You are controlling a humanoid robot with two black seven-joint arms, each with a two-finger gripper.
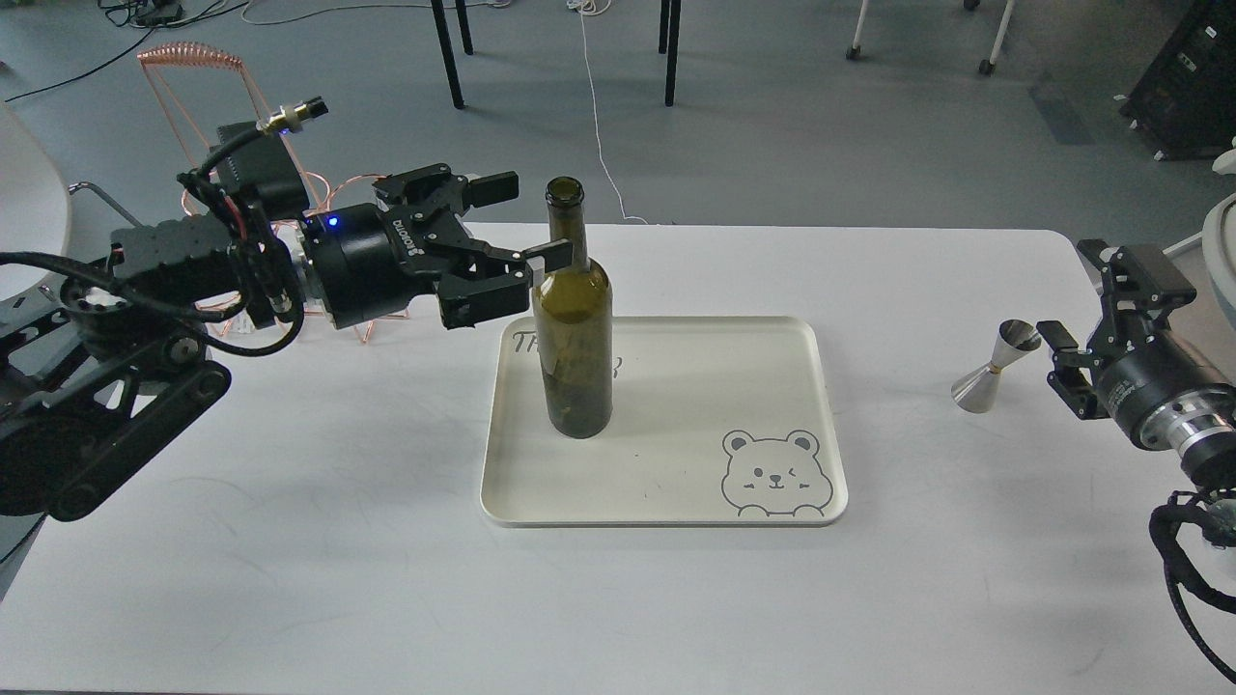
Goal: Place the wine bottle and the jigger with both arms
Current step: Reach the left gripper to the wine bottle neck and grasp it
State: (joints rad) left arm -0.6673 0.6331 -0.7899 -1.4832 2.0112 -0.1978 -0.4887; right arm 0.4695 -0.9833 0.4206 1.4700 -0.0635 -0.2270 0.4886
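Left claw (526, 227) agape — beside wine bottle (573, 319)

One tall dark olive-green glass wine bottle (574, 319); one small shiny silver hourglass-shaped metal jigger (995, 367); one cream rectangular bear-printed tray (666, 483); two black two-fingered grippers (517, 232) (1086, 319).

Tray (821, 405) right half free; wine bottle (574, 319) blocks left.
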